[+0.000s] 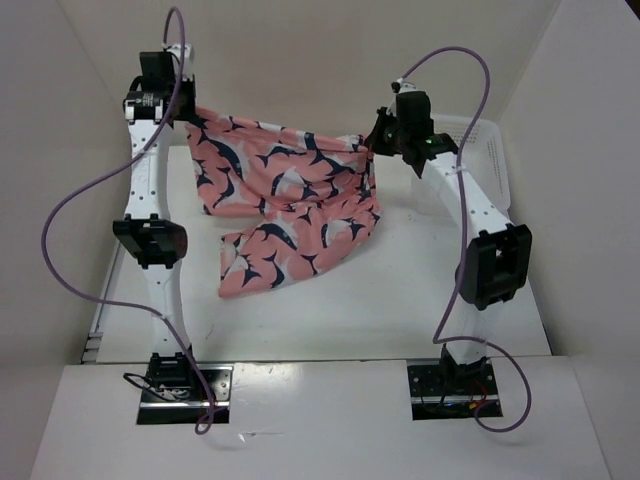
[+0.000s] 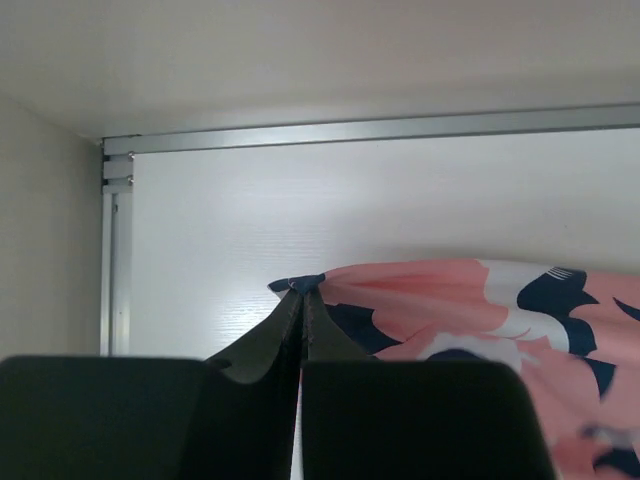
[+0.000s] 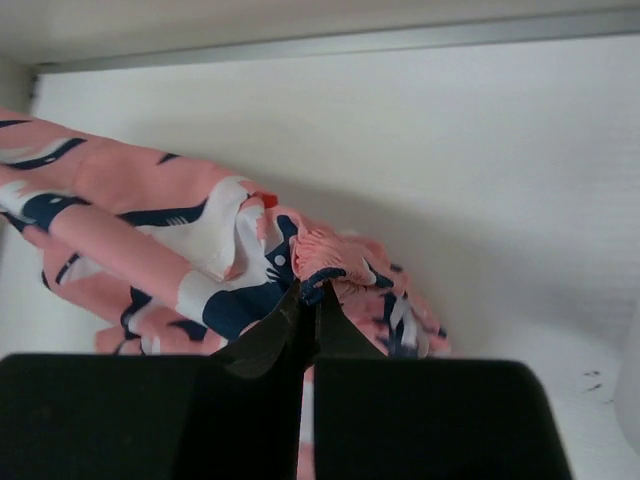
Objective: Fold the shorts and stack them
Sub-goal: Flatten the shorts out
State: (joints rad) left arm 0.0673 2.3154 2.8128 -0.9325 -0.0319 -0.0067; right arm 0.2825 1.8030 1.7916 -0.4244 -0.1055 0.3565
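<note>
Shorts [image 1: 290, 190]: hung between L gripper [image 2: 301, 300] & R gripper [image 3: 308, 295], each clamped onto a top corner; prob. stretched flat for folding.

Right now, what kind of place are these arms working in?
Probably a lab robot cell: plain white wall panels enclose a white table, with an aluminium frame rail along its edge.

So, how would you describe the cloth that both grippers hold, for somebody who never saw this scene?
Start at the white table. Above it, a pair of soft salmon-pink fabric shorts hangs stretched from the left gripper to the right gripper. Its navy-and-white shark print sets it apart from the plain white plastic mesh basket at far right.
</note>
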